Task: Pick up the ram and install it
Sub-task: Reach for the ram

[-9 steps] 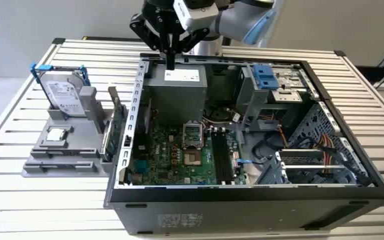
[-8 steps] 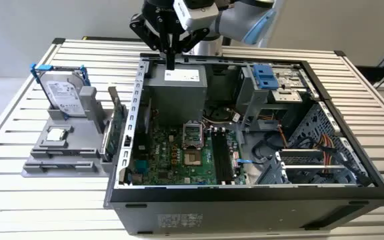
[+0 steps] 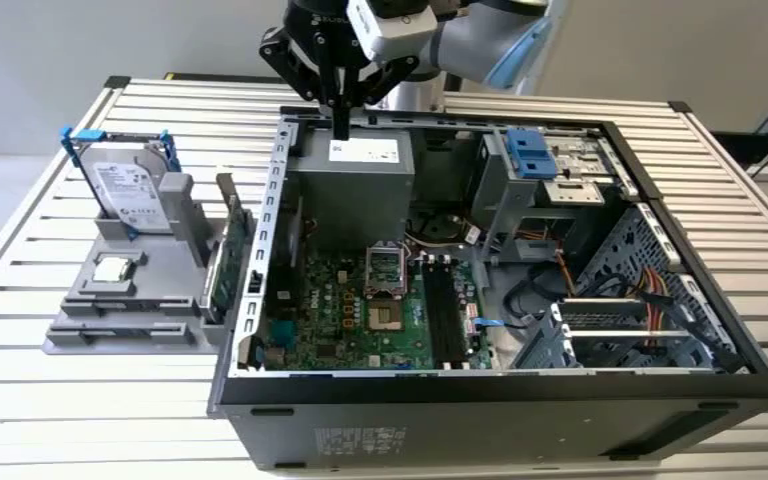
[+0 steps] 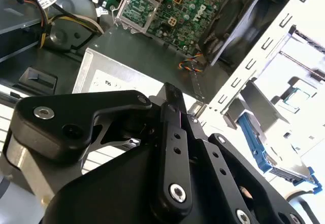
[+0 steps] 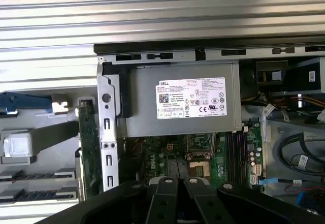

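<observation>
At top centre of the exterior view, the gripper [image 3: 341,128] hangs over the open computer case [image 3: 491,420], fingers drawn together; whether they pinch anything cannot be told.

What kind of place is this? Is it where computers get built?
Probably a robot lab or workshop, not a home. A robot arm hangs over an open computer case on a slatted metal table. A hard drive stands in a gray holder beside it.

Exterior view overlooks the case [image 3: 491,420]; both wrist views face its power supply [image 5: 183,107] [image 4: 101,79].
</observation>
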Available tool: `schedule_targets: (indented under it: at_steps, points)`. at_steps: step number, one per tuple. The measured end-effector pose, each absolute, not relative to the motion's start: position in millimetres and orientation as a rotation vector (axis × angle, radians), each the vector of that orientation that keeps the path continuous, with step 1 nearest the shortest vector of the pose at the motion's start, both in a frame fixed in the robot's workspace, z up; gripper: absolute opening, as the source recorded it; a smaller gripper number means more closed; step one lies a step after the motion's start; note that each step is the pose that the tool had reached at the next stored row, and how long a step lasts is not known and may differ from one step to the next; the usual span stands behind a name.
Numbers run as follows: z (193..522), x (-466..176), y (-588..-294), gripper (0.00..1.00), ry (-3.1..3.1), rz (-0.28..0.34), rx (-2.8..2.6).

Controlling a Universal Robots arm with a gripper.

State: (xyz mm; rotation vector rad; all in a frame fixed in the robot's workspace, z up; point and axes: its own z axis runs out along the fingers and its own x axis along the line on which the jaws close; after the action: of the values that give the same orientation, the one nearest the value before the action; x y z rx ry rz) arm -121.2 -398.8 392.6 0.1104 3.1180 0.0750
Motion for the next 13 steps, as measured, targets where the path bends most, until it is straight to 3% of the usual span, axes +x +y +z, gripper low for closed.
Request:
schedule_targets:
  at_steps: [13]
  points:
    - [392.6, -130.8, -398.8, 0.0, 3.118, 0.075, 0.11]
